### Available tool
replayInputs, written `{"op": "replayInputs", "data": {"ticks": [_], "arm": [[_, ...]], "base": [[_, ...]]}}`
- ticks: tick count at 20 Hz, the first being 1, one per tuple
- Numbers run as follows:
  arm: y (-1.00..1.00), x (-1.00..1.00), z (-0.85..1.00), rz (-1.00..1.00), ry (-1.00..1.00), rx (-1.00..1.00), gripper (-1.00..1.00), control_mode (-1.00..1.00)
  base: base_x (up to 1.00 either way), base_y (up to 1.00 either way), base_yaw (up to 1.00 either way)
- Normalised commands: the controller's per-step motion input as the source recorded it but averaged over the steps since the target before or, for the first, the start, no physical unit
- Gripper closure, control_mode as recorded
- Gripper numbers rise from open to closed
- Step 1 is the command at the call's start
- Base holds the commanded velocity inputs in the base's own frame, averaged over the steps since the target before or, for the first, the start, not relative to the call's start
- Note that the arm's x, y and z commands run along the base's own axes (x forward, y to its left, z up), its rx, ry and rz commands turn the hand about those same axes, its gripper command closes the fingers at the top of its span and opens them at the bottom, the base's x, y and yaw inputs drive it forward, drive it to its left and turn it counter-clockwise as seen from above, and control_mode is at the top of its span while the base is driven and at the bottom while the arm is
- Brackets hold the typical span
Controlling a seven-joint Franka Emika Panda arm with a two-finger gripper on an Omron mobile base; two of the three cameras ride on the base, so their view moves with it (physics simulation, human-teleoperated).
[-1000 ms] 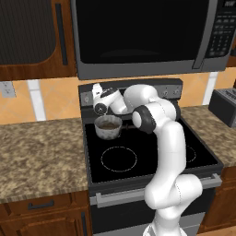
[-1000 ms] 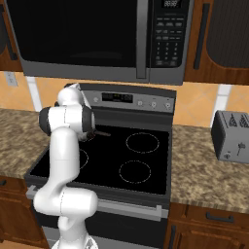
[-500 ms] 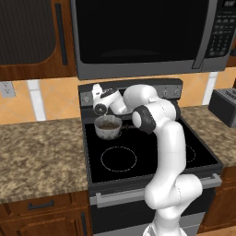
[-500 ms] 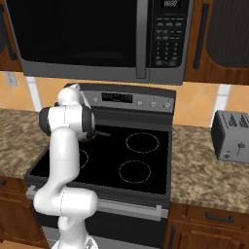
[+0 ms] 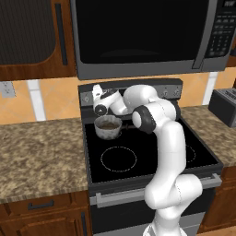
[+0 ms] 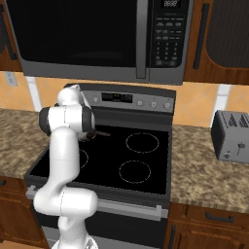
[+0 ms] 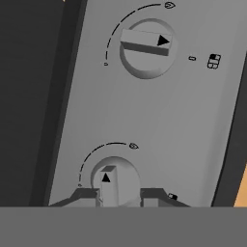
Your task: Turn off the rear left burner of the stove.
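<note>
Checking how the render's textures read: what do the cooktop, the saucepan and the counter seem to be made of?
Cooktop: glossy black glass, smooth with thin pale rings. Saucepan: likely brushed steel, by its dull grey sheen. Counter: speckled brown stone, perhaps granite or laminate.

A glossy white arm (image 5: 168, 152) of rounded segments (dark joints between).

Black glass stove (image 5: 152, 161) betw. granite counters (image 5: 39, 150), saucepan (image 5: 108, 126) on rear left burner; toaster (image 6: 231, 134) on right counter.

Base views flanking stove (image 5: 138, 152) — hand close-up
</note>
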Motion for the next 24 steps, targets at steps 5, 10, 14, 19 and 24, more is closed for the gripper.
{"op": "replayInputs", "data": {"ticks": [5, 10, 14, 19, 24], "arm": [[0.0, 0.0, 0.0, 0.0, 0.0, 0.0, 1.0, -1.0], [0.0, 0.0, 0.0, 0.0, 0.0, 0.0, 1.0, -1.0], [0.0, 0.0, 0.0, 0.0, 0.0, 0.0, 1.0, -1.0], [0.0, 0.0, 0.0, 0.0, 0.0, 0.0, 1.0, -1.0], [0.0, 0.0, 0.0, -0.02, 0.0, 0.01, 1.0, -1.0]], "base": [[0.0, 0.0, 0.0], [0.0, 0.0, 0.0], [0.0, 0.0, 0.0], [0.0, 0.0, 0.0], [0.0, 0.0, 0.0]]}}
